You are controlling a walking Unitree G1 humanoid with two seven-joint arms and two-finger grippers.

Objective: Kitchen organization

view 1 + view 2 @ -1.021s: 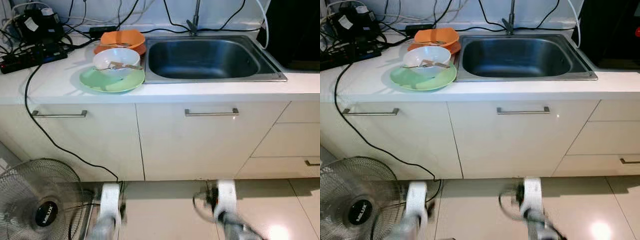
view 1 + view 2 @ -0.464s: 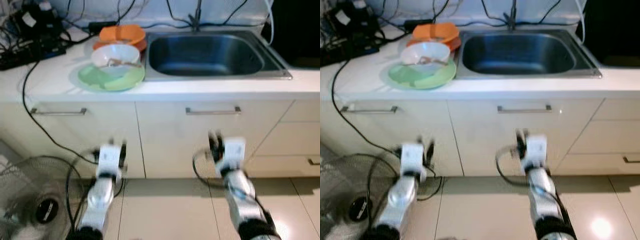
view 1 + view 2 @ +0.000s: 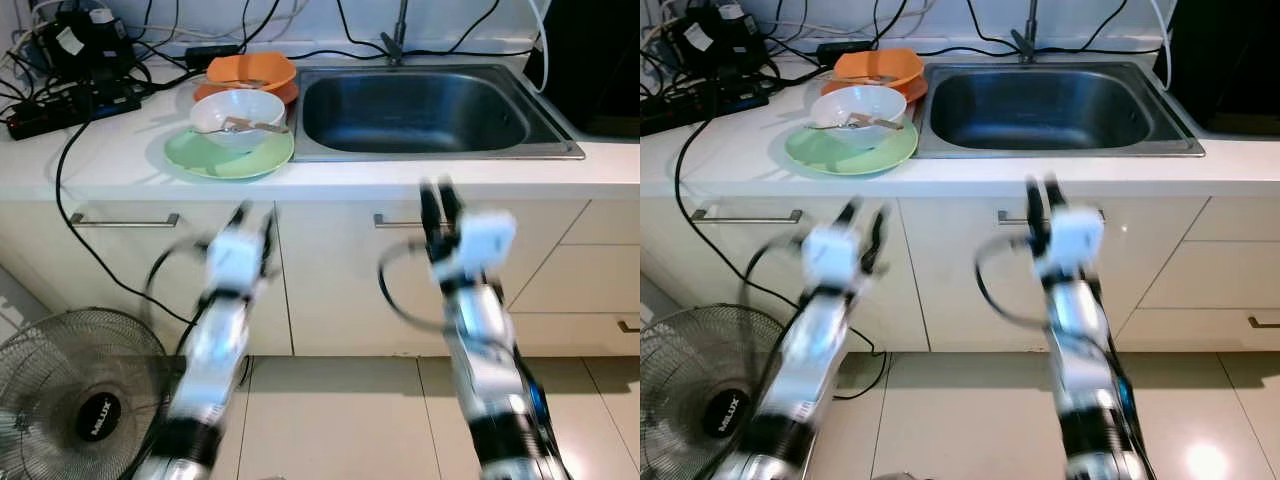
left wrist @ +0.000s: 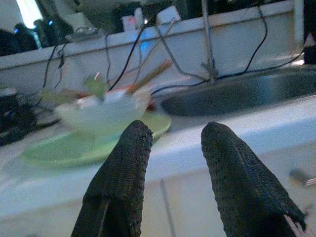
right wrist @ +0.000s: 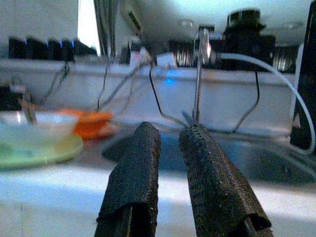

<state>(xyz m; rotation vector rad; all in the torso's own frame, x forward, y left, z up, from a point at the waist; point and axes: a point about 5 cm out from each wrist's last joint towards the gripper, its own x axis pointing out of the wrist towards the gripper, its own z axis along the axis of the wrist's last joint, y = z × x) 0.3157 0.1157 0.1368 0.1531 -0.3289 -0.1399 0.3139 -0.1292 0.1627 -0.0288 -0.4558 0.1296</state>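
**— How far along are you with the kitchen?**

— Barely begun, I judge. Nearest me, both silver arms are raised in front of the cream cabinet doors (image 3: 350, 290), below the white countertop (image 3: 120, 165). My left gripper (image 3: 252, 222) has its two black fingers parted with nothing between them; my right gripper (image 3: 438, 205) has its fingers a narrow gap apart, also holding nothing.

**— And the dishes?**

— Untouched, as far as I can see. Near the counter's front edge, just left of the sink, the round pale-green plate (image 3: 229, 157) carries the white bowl (image 3: 238, 111) with a utensil (image 3: 252, 127) lying in it. Behind them sit the stacked orange bowls (image 3: 250, 72). The stainless-steel sink basin (image 3: 425, 112) looks empty.

**— So what's left?**

— Everything, I'd say: reaching up over the edge and taking the dishes one by one. Farthest back, black cables (image 3: 150, 50) trail along the wall, which I would want to avoid.
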